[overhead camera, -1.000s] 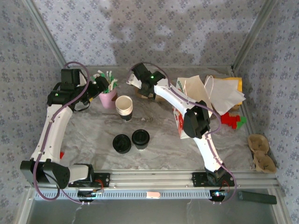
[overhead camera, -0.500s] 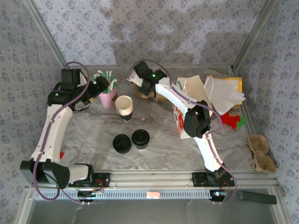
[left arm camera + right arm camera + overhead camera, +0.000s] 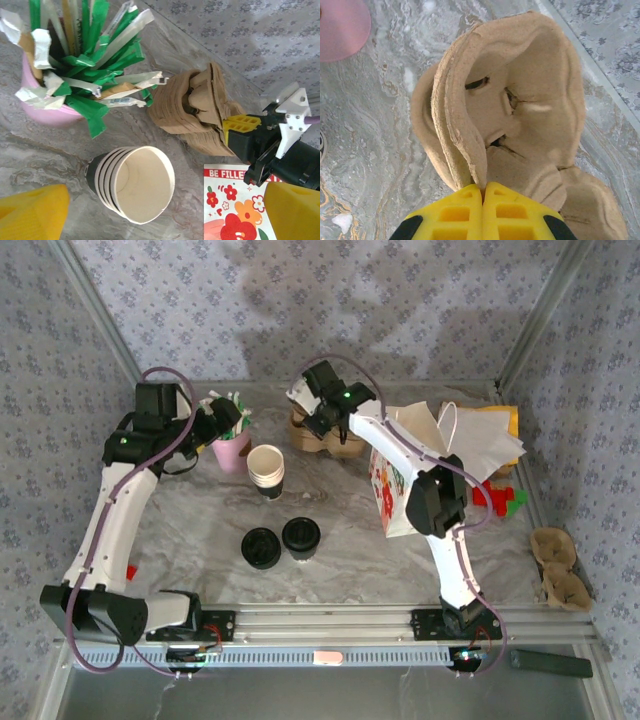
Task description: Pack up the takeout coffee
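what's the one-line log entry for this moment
right claw: shut on brown moulded-pulp cup carrier edge | left claw: open near pink sachet cup | black coffee cup lids: untouched, front centre

You're looking at rough, matt pulp-cardboard carriers (image 3: 520,125), a smooth marble-look tabletop (image 3: 365,150) with slight sheen, and smooth paper cups (image 3: 140,185).

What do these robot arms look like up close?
Both the left arm and right arm have white links, black joints with a small green light, and a loose purple-grey cable. Their fingers are yellow.
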### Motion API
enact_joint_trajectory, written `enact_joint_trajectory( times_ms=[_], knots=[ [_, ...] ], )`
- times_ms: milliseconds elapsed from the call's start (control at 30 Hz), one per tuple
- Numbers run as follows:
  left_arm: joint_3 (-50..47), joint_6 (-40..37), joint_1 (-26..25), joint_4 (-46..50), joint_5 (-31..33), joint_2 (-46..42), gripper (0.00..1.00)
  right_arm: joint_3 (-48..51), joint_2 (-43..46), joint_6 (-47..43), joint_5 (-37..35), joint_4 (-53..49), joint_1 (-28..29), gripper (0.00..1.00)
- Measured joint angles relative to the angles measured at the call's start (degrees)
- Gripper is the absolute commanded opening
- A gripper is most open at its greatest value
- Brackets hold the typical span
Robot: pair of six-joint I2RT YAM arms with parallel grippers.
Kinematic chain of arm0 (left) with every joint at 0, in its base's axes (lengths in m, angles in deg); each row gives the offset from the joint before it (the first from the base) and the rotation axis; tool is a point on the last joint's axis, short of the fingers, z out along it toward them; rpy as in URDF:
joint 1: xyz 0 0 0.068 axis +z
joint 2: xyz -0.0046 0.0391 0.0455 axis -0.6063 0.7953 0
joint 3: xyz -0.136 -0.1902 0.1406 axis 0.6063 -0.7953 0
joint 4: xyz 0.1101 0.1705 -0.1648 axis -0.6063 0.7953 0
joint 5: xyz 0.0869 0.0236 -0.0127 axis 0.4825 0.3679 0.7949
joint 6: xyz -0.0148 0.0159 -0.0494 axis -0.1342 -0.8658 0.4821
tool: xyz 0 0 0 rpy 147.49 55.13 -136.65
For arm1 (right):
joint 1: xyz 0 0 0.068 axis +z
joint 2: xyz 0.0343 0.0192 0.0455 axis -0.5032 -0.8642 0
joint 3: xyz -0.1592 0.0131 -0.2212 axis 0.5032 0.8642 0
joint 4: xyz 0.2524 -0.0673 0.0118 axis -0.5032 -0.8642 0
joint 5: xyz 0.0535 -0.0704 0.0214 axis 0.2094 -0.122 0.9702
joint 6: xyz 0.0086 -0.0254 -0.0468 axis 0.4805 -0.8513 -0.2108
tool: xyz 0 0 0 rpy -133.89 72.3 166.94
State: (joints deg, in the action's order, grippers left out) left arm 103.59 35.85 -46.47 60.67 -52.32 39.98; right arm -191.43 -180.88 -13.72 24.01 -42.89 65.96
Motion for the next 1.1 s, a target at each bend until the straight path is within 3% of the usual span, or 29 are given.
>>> enact_joint_trajectory(
  times_ms=[400, 700, 1100],
  knots=[
    [3.10, 1.38, -6.54, -0.22, 2.54, 7.19, 1.00, 5.60, 3.80, 4.92, 5.16, 4.02, -3.15, 0.00],
    [14.27, 2.03, -11.30, -0.96, 4.02, 21.84, 1.00, 8.79, 5.53, 8.02, 9.27, 7.21, -5.11, 0.00],
    [27.93, 4.81, -13.18, -1.33, 3.80, 38.75, 1.00, 11.19, 6.38, 10.25, 13.11, 10.27, -7.26, 0.00]
  ],
)
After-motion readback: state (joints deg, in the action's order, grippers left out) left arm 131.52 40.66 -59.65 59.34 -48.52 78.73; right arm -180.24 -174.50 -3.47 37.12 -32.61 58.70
